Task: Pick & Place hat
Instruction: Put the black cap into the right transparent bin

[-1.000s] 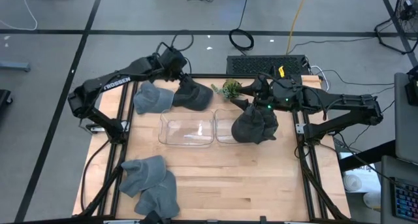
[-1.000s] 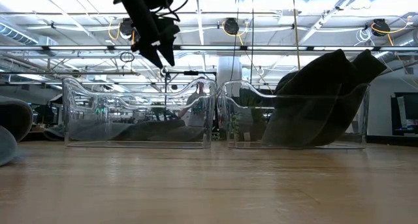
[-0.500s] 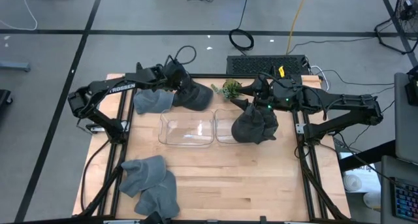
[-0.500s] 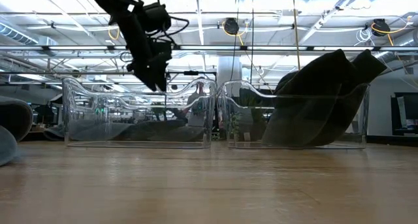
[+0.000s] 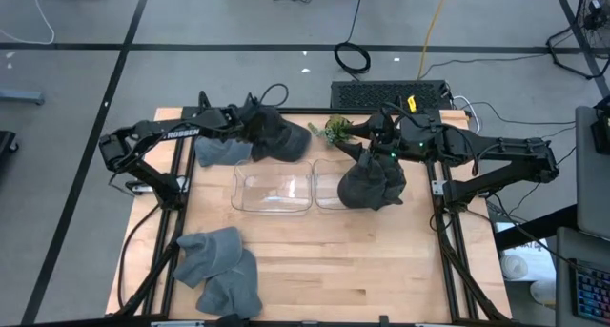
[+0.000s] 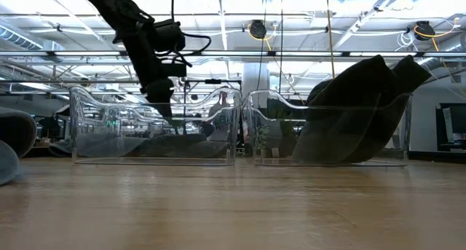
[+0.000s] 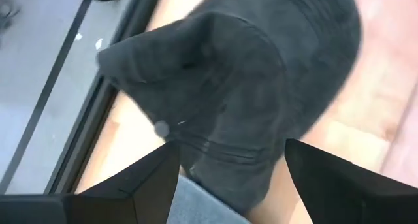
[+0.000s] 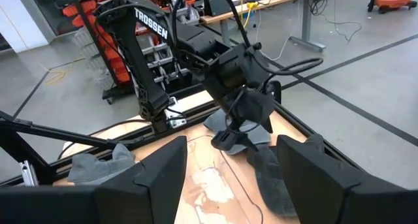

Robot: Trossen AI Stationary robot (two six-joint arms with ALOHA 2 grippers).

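The left hand (image 7: 230,160), fingers spread open, sits over the dark hat (image 5: 281,136) at the counter's (image 5: 381,260) eleven o'clock; closing off-centre risks pinching only a fold, which could slip.

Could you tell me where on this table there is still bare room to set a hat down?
The left clear bin is empty, and the bare wood in front of both bins, right of the grey hat pile, is free. It is crowded behind the bins, where the left gripper reaches over the dark hat, and the right bin is already stuffed.
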